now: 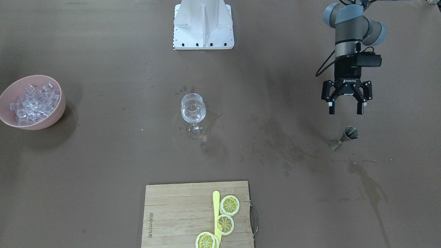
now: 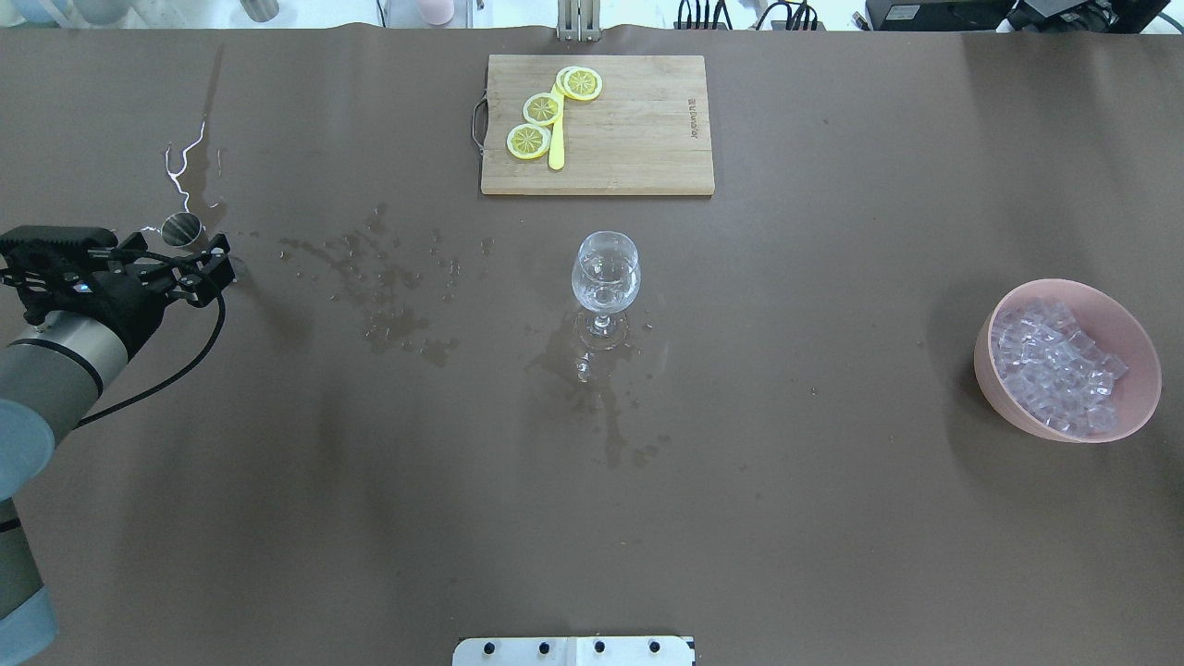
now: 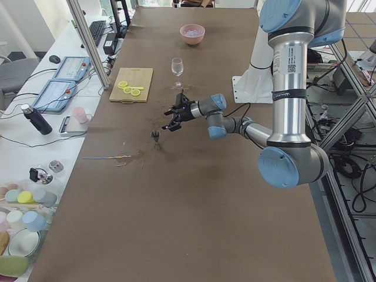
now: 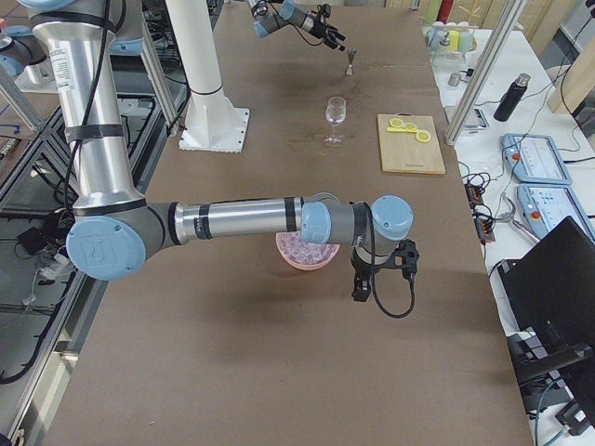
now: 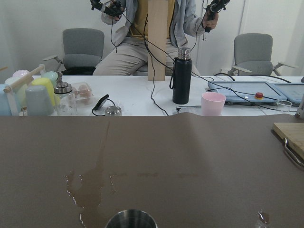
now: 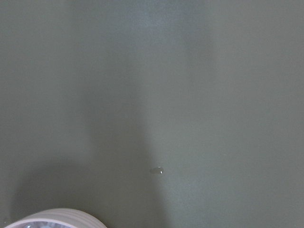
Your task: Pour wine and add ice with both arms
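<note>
Ice (image 2: 1054,365) in the pink bowl (image 2: 1140,356) sat near the right claw (image 4: 383,271) — open — left claw (image 1: 345,112) gaped wide, well away.

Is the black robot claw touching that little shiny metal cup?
Apart. In the front-facing view the open left gripper hangs short of the small silver metal measuring cup, with bare brown table showing between its fingertips and the cup.
</note>
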Robot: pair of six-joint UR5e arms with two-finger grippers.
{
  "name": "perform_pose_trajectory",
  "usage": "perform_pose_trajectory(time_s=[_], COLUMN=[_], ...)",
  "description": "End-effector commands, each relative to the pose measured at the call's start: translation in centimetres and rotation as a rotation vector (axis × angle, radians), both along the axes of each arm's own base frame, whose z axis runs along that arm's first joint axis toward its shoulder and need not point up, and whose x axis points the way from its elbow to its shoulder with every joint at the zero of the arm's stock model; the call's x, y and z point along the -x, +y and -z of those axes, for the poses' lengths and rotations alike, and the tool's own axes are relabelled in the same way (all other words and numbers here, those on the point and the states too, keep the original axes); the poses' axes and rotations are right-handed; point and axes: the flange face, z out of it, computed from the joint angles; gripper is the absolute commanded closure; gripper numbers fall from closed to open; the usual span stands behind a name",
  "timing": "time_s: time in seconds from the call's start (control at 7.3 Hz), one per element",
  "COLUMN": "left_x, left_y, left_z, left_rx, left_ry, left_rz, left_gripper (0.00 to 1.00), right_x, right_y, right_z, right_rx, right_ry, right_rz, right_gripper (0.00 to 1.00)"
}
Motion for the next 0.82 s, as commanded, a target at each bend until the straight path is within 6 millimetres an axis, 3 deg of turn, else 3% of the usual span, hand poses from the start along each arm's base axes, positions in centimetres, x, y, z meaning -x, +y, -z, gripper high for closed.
perform_pose_trajectory(time_s=[0.0,0.27,0.41,0.55,0.69], left_x=[3.6,9.6,13.1,15.4,15.7], left_y=[-2.3,-5.4,-6.4,-6.9,-6.9], left_z=[1.8,1.0,-0.2,-1.2,-1.9], left_rx=[0.105,0.186,0.307,0.335,0.363], left_ry=[0.011,0.024,0.065,0.049,0.029], left_rz=[-0.098,-0.199,-0.270,-0.282,-0.279], left_gripper=[0.02,0.02,0.02,0.02,0.02], right_x=[0.9,5.4,8.1,10.4,12.2], right_y=[1.1,4.8,6.5,7.5,8.3], right_z=[3.9,8.7,11.4,13.7,14.6], right_rx=[-0.074,-0.169,-0.179,-0.193,-0.219], right_ry=[-0.008,-0.018,-0.026,-0.023,-0.002], right_rz=[-0.007,0.077,0.096,0.109,0.141], right_gripper=[0.00,0.00,0.00,0.00,0.00])
